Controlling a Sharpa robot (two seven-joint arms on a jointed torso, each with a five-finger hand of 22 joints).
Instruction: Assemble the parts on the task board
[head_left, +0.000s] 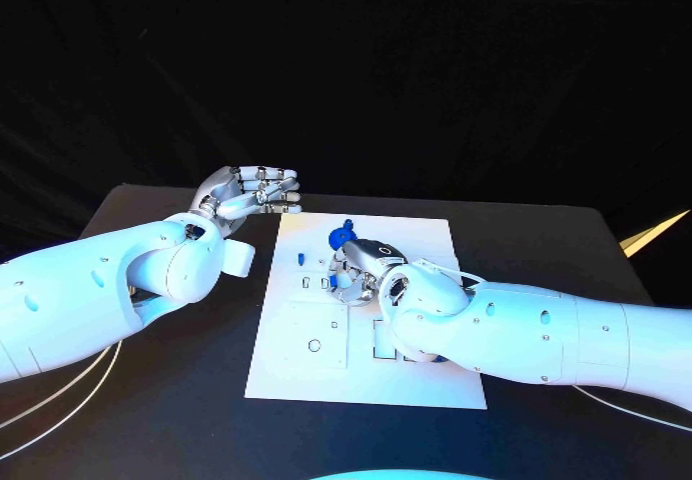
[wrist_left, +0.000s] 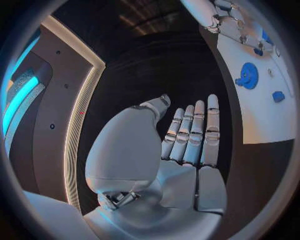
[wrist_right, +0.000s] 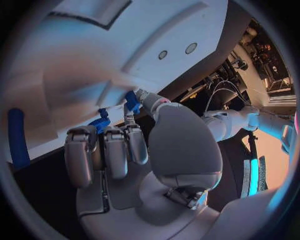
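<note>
While my right hand (head_left: 361, 268) worked low over the middle of the task board (head_left: 433, 240), its fingers were curled down toward the white surface, and the right wrist view showed a small blue part (wrist_right: 132, 100) caught at my fingertips (wrist_right: 129, 118), with a second blue piece (wrist_right: 100, 123) just beside it. I judged that I was pinching that small part, though the hold itself was partly hidden. Just beyond the hand, a blue gear (head_left: 340, 237) sat on the board, touching or nearly touching my fingers; I could not tell which. Another small blue piece (head_left: 300, 259) lay on the board to the left of the hand. Farther off, past the board's left edge and over the black table (head_left: 144, 205), my left hand (head_left: 253, 192) hovered with its fingers straight and pressed side by side, holding nothing.

To my mind the step in hand was seating the small part in its place near the gear. The next move called for a straight, gentle press down, keeping the part upright so it did not bind or slip.
</note>
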